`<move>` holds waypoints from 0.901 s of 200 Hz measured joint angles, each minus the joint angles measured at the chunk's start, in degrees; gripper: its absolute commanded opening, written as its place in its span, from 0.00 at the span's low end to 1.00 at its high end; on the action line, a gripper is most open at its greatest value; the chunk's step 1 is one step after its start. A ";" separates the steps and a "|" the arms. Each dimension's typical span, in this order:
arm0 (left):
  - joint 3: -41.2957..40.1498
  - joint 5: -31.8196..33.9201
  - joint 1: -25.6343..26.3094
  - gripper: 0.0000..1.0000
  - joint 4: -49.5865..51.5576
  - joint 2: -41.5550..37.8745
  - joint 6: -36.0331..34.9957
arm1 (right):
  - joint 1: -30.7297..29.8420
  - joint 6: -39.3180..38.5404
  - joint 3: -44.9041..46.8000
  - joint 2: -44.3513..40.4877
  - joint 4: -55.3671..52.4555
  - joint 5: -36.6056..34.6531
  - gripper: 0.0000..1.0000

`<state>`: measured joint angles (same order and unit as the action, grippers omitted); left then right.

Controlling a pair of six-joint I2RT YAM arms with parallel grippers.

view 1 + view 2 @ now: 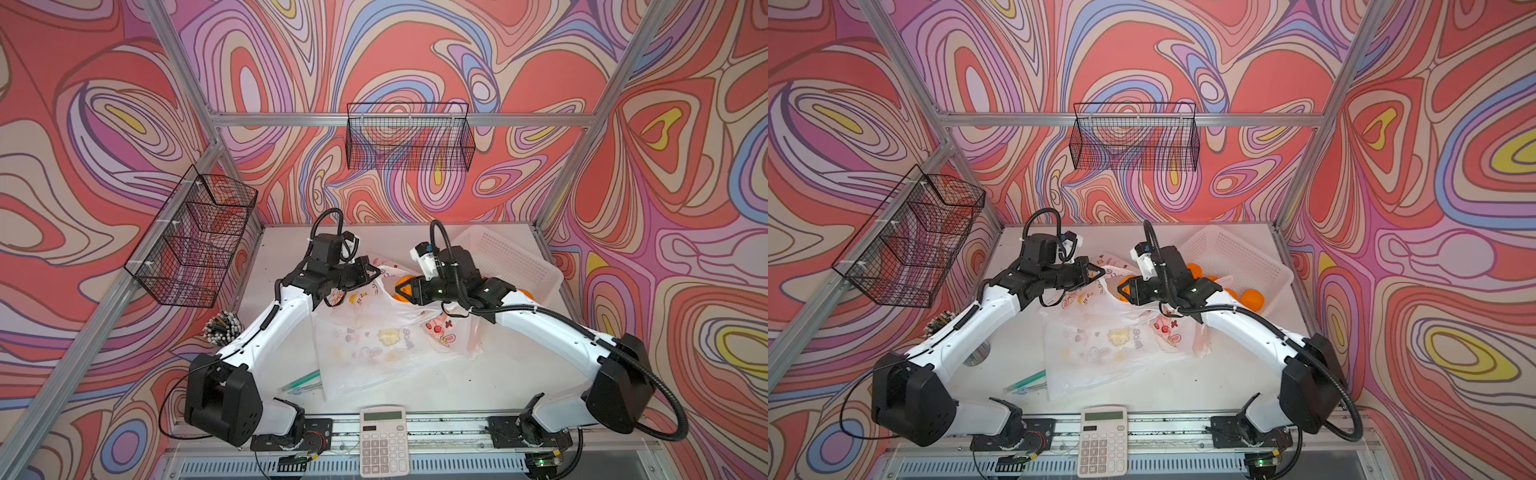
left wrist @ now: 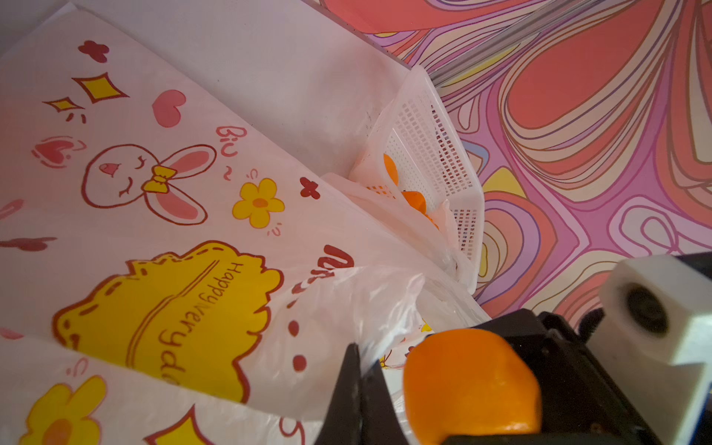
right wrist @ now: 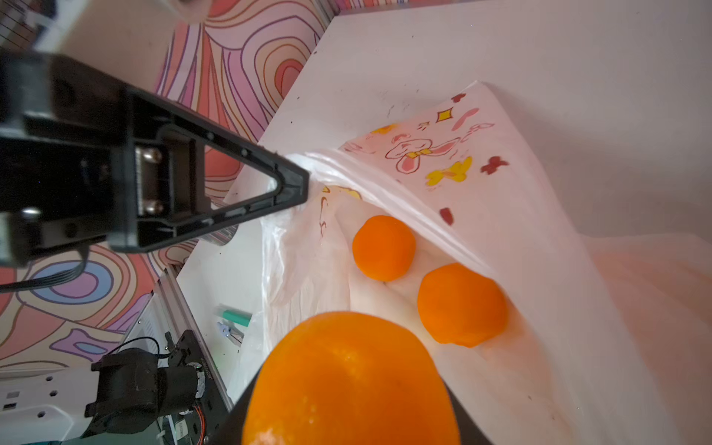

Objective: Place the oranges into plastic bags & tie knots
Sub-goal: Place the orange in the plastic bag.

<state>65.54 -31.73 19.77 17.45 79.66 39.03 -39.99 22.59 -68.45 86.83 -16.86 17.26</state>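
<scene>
Right pincer (image 1: pixel 404 291), orange (image 3: pixel 350 381); two in bag (image 3: pixel 512 181)

I read "Biu" beside the rabbit (image 2: pixel 127 177) and "Happyveryda…" on the yellow label (image 2: pixel 173 308), both printed on the bag (image 2: pixel 239 96).

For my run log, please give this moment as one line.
phase: filling | left gripper: shut on bag rim | right gripper: holds orange at bag mouth | inside bag: two oranges

Bag (image 3: pixel 520 215) mouth open — left tool (image 3: pixel 294 185) at rim, two oranges (image 3: pixel 383 247) inside.
</scene>
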 measured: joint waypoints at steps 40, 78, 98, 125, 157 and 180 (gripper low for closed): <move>-0.09 0.02 0.00 0.00 0.04 -1.09 0.00 | -2.16 -0.15 -5.79 10.62 1.31 -4.61 0.42; -0.09 0.28 -0.07 0.00 0.11 -1.31 0.00 | -2.12 -1.25 -12.39 19.52 2.08 -7.32 0.70; -0.09 0.26 -0.17 0.00 0.15 -1.31 -0.04 | -2.14 -2.14 -13.11 20.44 1.92 -8.55 0.79; -0.09 0.20 -0.33 0.00 0.13 -1.31 -0.39 | -2.12 -3.21 -13.55 19.26 1.33 -9.79 0.80; -0.37 0.09 -0.48 0.00 -0.39 -1.31 -1.16 | -2.12 -3.87 -14.75 16.15 -1.51 -10.23 0.79; -1.01 0.00 -0.76 0.00 -1.01 -1.31 -1.84 | -2.12 -4.11 -15.15 12.48 -3.98 -10.56 0.79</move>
<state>64.53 -31.73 19.00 16.45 78.35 37.19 -42.11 18.48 -83.59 99.31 -20.84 6.70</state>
